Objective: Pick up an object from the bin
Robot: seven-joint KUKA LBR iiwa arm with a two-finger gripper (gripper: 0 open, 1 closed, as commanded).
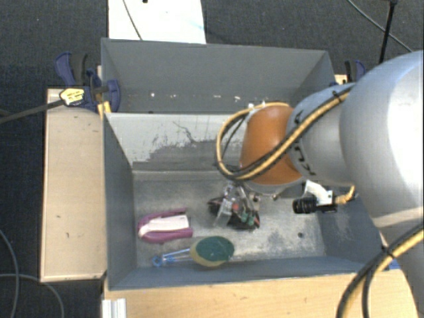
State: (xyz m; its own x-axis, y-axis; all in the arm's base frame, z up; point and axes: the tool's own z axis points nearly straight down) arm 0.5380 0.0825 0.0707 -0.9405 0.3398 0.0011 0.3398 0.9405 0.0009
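Closest to the camera, the robot's bulky grey arm (387, 144) fills the right side and reaches leftward into a grey metal bin (212, 78). An orange cover (265, 144) wrapped with yellow and black cables sits at its wrist. Below it, the tool (236, 211) hangs low over the middle of the bin floor. Whether the tool is open or closed cannot be told, as its tip is a dark tangle of parts, and nothing can be made out in its grip.

Two loose things lie on the bin floor, both apart from the tool. A purple and white oblong object (164, 226) lies to the tool's left in this view, its long axis running left to right. A round green scrubber (213, 250) rests just beside the bin's near wall, down and slightly left of the tool. Its blue handle (169, 259) points left along that wall.

The scrubber's round head looks the nearer candidate. A pick would likely call for a short shift toward the near wall, then a descent.
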